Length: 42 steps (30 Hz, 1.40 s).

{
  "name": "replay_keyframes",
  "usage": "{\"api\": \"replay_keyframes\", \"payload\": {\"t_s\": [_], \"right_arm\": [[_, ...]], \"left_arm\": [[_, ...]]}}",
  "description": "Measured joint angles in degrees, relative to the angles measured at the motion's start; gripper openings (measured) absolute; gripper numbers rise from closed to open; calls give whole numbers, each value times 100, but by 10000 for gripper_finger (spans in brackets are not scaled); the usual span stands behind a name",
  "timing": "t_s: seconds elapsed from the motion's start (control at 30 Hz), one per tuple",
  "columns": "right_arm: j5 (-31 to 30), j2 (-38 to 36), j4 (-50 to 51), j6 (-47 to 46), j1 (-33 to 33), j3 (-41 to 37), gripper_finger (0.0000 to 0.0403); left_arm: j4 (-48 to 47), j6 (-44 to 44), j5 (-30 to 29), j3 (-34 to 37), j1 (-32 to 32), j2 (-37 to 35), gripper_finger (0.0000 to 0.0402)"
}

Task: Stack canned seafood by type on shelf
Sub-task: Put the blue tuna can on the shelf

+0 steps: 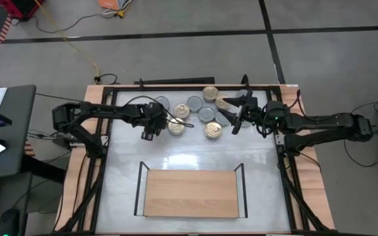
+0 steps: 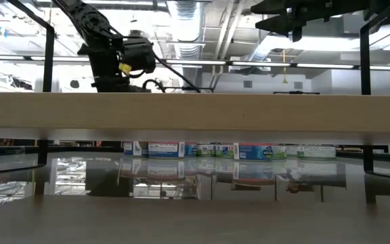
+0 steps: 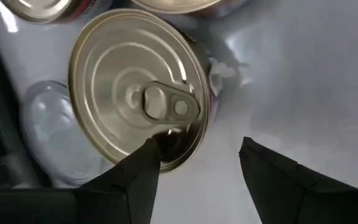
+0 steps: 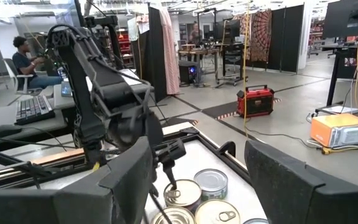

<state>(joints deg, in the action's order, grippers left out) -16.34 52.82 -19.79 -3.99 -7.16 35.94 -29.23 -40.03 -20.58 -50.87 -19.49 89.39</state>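
From above, the cans [image 1: 199, 113] sit in a loose cluster at the far middle of the white bench [image 1: 123, 157], some gold-lidded, some silver-grey. The shelf [image 1: 190, 193] lies at the near middle of the bench, a pale wooden board with black uprights at both ends and nothing on it. The left pincer [image 1: 148, 133] hangs just left of the cluster, beside a gold-lidded can [image 1: 176, 127]. The right pincer [image 1: 235, 113] reaches in from the right over the cluster's right edge, its fingers spread apart and holding nothing.

At bench height, the shelf board [image 2: 195, 110] spans the whole picture as a broad wooden band. Beneath it, a row of cans [image 2: 229, 150] shows far back, their blue and white labels mirrored in the glossy bench top. The left arm [image 2: 117, 57] rises above the board at the left.

Past the left wrist, the left pincer [image 3: 197, 167] is open; one dark finger [image 3: 143, 177] overlaps the rim of the gold-lidded can [image 3: 138, 93], the other stands clear over bare bench, and the can is not clasped.

Past the right wrist, the right pincer [image 4: 197, 171] is wide open and empty, held above the cans [image 4: 197, 198]. The left arm [image 4: 104, 99] stands opposite. A person [image 4: 23, 59] sits at a desk far behind.
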Motion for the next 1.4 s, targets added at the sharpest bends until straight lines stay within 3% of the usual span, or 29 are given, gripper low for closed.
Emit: {"api": "replay_keyframes", "payload": {"t_s": [0.27, 0.57, 0.73, 1.23, 1.4], "right_arm": [[0, 0, 2, -2, 0, 0, 282], [0, 0, 4, -2, 0, -2, 282], [0, 0, 4, -4, 0, -2, 282], [0, -2, 4, -7, 0, -2, 282], [0, -2, 4, -7, 0, -2, 282]], "left_arm": [[299, -241, -996, -9, 101, 432, 148], [298, -516, -783, -7, 223, 296, 65], [-238, -198, -623, -20, 223, 285, 12], [-1178, 617, -199, 17, 208, 333, 0], [-2163, 1060, 462, -282, 223, 319, 0]]}}
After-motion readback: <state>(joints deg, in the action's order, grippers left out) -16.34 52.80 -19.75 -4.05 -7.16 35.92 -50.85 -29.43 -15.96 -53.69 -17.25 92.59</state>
